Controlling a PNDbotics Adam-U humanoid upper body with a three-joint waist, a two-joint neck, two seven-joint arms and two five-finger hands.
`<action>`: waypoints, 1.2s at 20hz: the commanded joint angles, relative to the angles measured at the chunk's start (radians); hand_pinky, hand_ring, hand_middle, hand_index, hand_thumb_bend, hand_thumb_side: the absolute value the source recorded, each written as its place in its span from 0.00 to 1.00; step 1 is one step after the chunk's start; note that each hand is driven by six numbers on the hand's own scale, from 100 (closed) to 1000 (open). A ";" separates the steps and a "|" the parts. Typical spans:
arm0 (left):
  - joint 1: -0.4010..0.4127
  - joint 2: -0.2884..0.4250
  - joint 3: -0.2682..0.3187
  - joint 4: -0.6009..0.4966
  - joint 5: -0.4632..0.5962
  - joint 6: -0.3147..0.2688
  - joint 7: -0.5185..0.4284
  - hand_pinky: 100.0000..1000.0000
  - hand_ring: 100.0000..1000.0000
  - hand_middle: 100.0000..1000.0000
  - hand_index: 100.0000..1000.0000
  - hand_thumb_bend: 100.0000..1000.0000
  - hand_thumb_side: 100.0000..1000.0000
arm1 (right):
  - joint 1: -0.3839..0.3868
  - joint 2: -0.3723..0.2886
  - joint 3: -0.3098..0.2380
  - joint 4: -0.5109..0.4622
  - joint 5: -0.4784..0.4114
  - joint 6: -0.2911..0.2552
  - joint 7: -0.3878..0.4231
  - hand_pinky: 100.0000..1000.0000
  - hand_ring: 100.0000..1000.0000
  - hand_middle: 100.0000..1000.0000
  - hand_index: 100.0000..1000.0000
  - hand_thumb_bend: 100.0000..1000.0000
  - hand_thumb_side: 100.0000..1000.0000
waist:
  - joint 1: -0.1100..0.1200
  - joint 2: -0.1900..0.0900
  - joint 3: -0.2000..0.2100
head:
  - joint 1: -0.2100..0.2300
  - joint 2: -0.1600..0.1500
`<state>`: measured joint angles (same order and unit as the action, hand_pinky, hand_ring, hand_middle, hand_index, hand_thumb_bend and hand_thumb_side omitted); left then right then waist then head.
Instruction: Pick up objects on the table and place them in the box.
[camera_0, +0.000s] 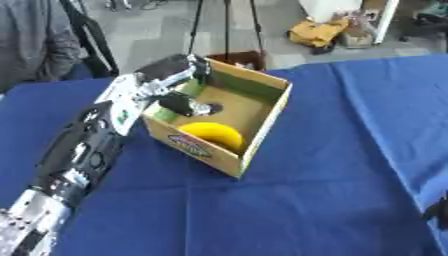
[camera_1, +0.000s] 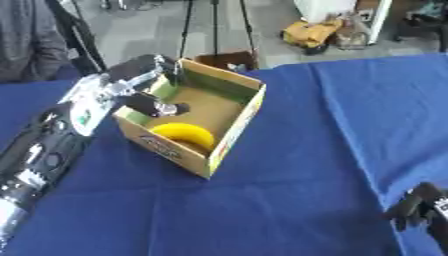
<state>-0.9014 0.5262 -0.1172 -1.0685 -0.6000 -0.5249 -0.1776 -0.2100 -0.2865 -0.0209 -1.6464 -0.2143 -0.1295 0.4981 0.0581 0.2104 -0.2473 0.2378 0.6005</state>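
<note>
An open cardboard box stands on the blue tablecloth left of centre. A yellow rounded object lies inside it against the near wall. My left hand reaches over the box's left rim, its fingers spread and relaxed above the box floor, its thumb pointing inward; nothing shows between them. My right hand rests at the lower right corner, fingers pointing left and loosely bent, holding nothing.
The blue cloth covers the whole table and lies bare in front and to the right of the box. Beyond the far edge stand a tripod, a person at the upper left, and clutter on the floor.
</note>
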 joint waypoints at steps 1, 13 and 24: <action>0.035 0.095 0.021 -0.173 0.174 0.057 -0.001 0.62 0.53 0.51 0.67 0.40 0.51 | -0.006 -0.016 -0.014 -0.012 -0.006 -0.001 -0.008 0.47 0.29 0.19 0.40 0.00 0.76 | -0.006 -0.024 0.015 | -0.010 -0.005; 0.443 0.112 0.162 -0.633 0.563 0.261 -0.067 0.62 0.52 0.50 0.66 0.07 0.62 | 0.008 -0.011 -0.028 -0.018 -0.020 0.010 -0.018 0.46 0.29 0.19 0.40 0.00 0.77 | -0.021 -0.037 0.114 | -0.044 0.020; 0.590 -0.005 0.213 -0.691 0.568 0.316 -0.117 0.63 0.52 0.50 0.66 0.00 0.73 | 0.030 0.000 -0.041 -0.020 -0.029 0.016 -0.035 0.46 0.29 0.19 0.40 0.00 0.77 | -0.039 -0.044 0.139 | -0.045 0.073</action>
<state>-0.3047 0.5135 0.0788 -1.7347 -0.0320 -0.2137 -0.2900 -0.1748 -0.2815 -0.0512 -1.6469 -0.2356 -0.1134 0.4691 0.0177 0.1834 -0.1091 0.1940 0.6627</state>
